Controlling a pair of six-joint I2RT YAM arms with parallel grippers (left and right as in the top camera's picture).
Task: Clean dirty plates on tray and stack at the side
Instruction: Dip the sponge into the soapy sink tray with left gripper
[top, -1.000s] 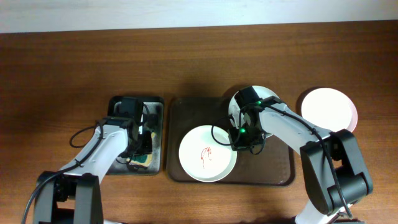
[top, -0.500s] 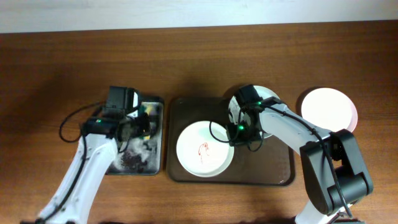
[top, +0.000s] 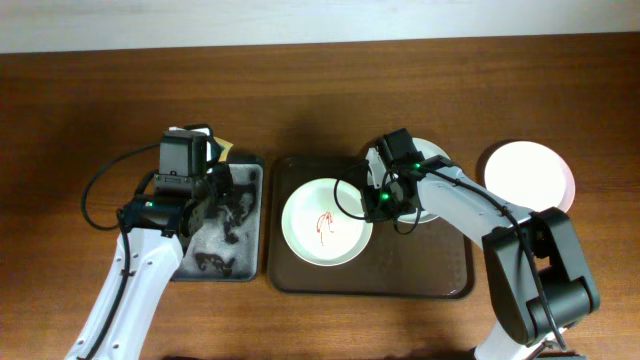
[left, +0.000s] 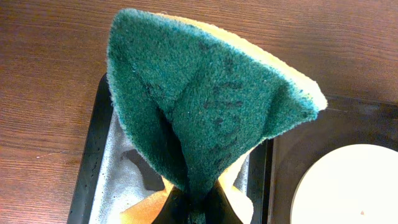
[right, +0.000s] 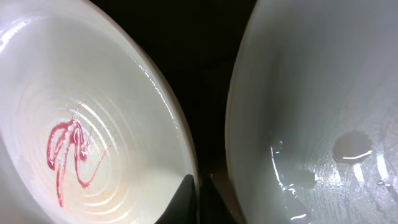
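A white plate (top: 325, 222) with a red scribble stain lies on the left half of the dark brown tray (top: 420, 275). My right gripper (top: 375, 205) is shut on its right rim, as the right wrist view shows (right: 202, 190), with the stained plate (right: 93, 124) to its left. A pale mint plate (top: 436, 154), wet with drops (right: 323, 93), lies just right of it, partly under the arm. A plain white plate (top: 530, 178) sits on the table right of the tray. My left gripper (top: 228, 195) is shut on a green-and-yellow sponge (left: 205, 106) held above the sponge tray.
The black-rimmed metal sponge tray (top: 215, 262) sits left of the brown tray, wet and foamy inside (left: 118, 180). Its right rim nearly touches the brown tray (left: 298, 149). Cables loop from both arms. Bare wooden table lies all around.
My left gripper has lifted the sponge off the sponge tray and swung back. My right gripper has pulled the stained plate left and toward the back of the tray.
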